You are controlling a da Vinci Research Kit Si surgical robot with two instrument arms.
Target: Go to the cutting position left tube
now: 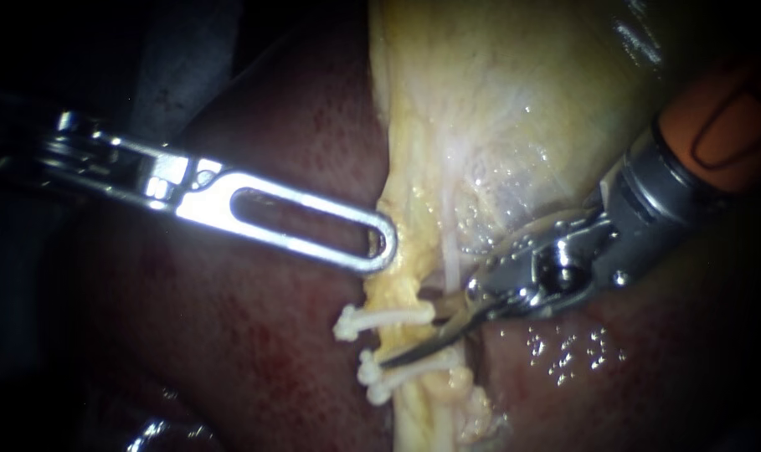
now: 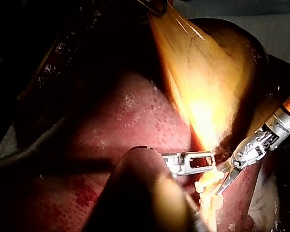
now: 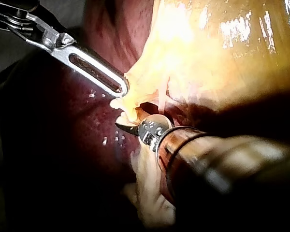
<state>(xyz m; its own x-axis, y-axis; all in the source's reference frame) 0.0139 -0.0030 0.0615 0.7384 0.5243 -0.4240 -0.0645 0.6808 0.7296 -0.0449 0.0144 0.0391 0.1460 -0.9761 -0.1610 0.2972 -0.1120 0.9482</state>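
Observation:
My left instrument (image 1: 380,247), with a long windowed jaw, comes in from the left. Its jaws are shut on the yellow tissue edge below the gallbladder (image 1: 497,109). A yellowish tube (image 1: 397,339) runs down from there and carries white clips: one above (image 1: 351,321) and two below (image 1: 372,372). My right instrument (image 1: 413,343) has thin curved blades, slightly open. Its lower blade crosses the tube in the gap between the upper clip and the lower two. In the right wrist view its dark blade tip (image 3: 125,126) pokes out under the left instrument (image 3: 118,87).
Dark red liver (image 1: 254,335) lies left of and below the tube, wet and glistening at the right (image 1: 564,347). A thin pale strand (image 1: 451,251) runs down beside the tube. In the left wrist view the gallbladder (image 2: 208,72) is stretched away from the instruments.

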